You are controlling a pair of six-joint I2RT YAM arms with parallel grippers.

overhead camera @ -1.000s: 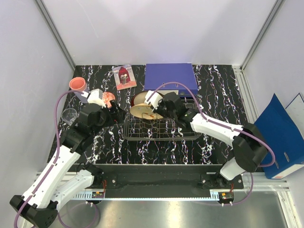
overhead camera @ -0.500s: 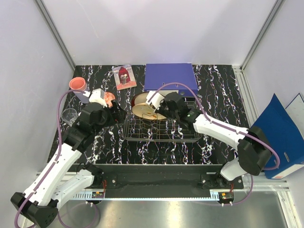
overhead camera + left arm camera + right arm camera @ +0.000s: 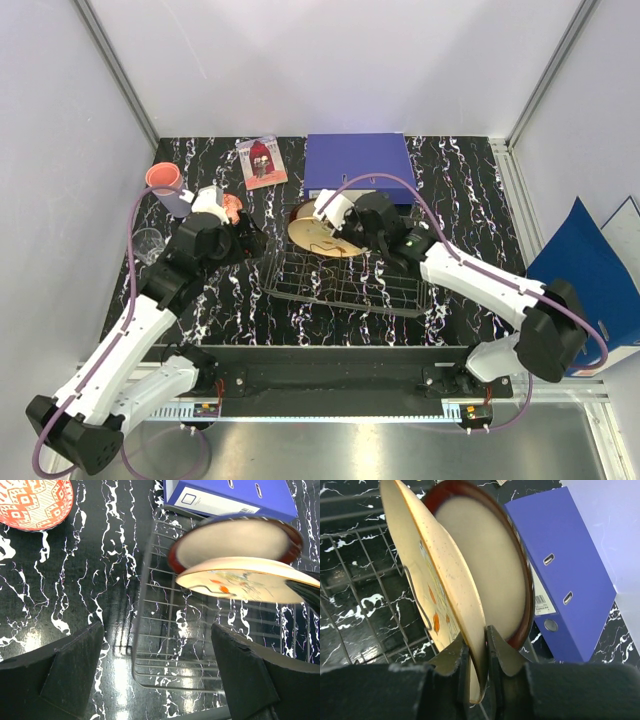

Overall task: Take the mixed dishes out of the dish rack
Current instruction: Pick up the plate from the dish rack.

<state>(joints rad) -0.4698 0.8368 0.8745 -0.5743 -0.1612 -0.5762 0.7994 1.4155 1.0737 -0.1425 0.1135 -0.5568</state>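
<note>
The right gripper (image 3: 475,647) is pinching the rim of the cream painted plate (image 3: 445,595), with one finger on the painted face and the other on the back. The plate stands on edge, and its disc extends up and away from the fingertips, so its flat plane runs roughly in line with the fingers. Just behind the plate, on the side facing away from the painted face, the red-rimmed cream bowl (image 3: 485,565) leans against it or very nearly so. Beyond the bowl lies the blue binder (image 3: 560,580). Both dishes sit at the far end of the dish rack (image 3: 340,285), whose wires spread out below and to the left of the right gripper. One thin wire lies across the painted face, so it seems wise to lift the plate along its own plane, since a sideways pull could drag the rack or tip the bowl. The left gripper (image 3: 155,630) hangs with its jaws spread wide and holds nothing. The rack's near corner is directly under it, the two dishes are ahead and to its right, and the red-white patterned bowl (image 3: 32,502) is on the table ahead to its left. The right arm already has the plate, and the left arm looks better placed for the bowl.
</note>
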